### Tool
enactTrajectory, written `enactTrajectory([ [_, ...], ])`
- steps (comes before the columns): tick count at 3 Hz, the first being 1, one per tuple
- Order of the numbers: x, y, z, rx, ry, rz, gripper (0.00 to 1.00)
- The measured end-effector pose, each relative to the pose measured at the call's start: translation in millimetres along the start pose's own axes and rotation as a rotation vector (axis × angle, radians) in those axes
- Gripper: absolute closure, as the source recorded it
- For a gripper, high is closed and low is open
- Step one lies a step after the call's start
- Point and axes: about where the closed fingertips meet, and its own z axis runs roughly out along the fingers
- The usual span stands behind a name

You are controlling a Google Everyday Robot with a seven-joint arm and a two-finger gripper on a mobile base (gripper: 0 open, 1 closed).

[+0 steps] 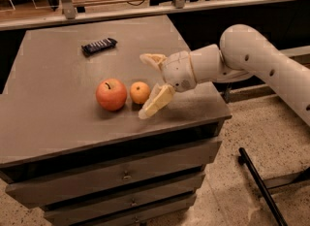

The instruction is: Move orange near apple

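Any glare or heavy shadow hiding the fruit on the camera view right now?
Camera view: warm, dim, fairly even light, with no glare on the table. The apple and the orange cast only soft shadows at their bases. The gripper is open at the orange, on the side away from the apple. It darkens little beneath it and hides nothing.
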Motion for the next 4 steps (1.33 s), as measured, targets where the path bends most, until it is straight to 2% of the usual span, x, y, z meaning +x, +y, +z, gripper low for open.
enactTrajectory([
  [1, 0, 2, 1, -0.026, -0.019, -0.002, 0.0],
  [2, 3, -6, -35, 0.013, -0.075, 0.019, 0.0],
  [3, 0, -10, -67, 0.069, -0.095, 0.02, 0.0],
  [4, 0, -11, -71, 0.076, -0.096, 0.021, 0.0],
])
